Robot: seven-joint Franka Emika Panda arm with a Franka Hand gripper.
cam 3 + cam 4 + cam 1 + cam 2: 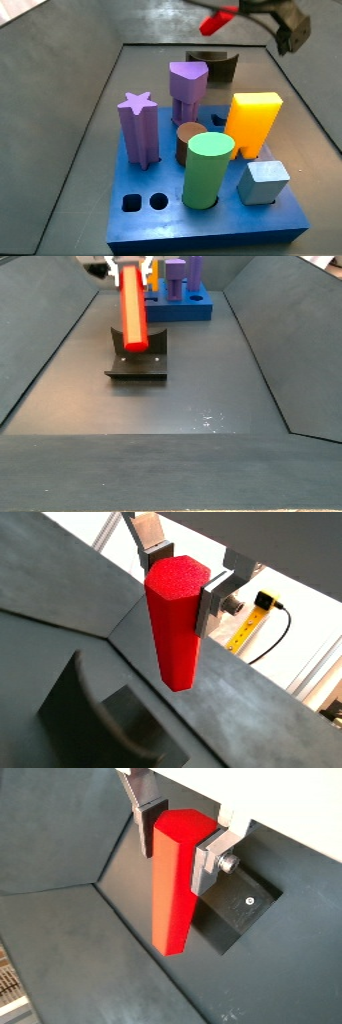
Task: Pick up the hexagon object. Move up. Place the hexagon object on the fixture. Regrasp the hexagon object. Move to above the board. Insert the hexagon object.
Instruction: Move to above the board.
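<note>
Gripper: up in the air over the dark floor, gripper (174, 574) clamped onto the hexagon object (174, 622) near its top end, silver fingers (144, 820) pressed flat on two opposite sides.
Hexagon object: juts at a steep slant from the jaws, most of its length below them, free lower end clear of the floor in both wrist views; in a side view it (131, 308) sits in front of the fixture (139, 356), lower tip overlapping the fixture's upright.
In the side view from behind the board: only a red tip (221, 18) shows beside the gripper (267, 15) at the top edge, blurred.
Shapes and surfaces: bar is bright red, matte, six-sided top face; fixture (238, 908) is a dark bracket on a flat base plate.
Board: blue slab (207, 228) crowded with tall pegs: purple star column (136, 128), green cylinder (209, 170), orange block (254, 122).
Room: floor between sloped grey walls (261, 356) looks open around the fixture; board stands well apart from the gripper.
</note>
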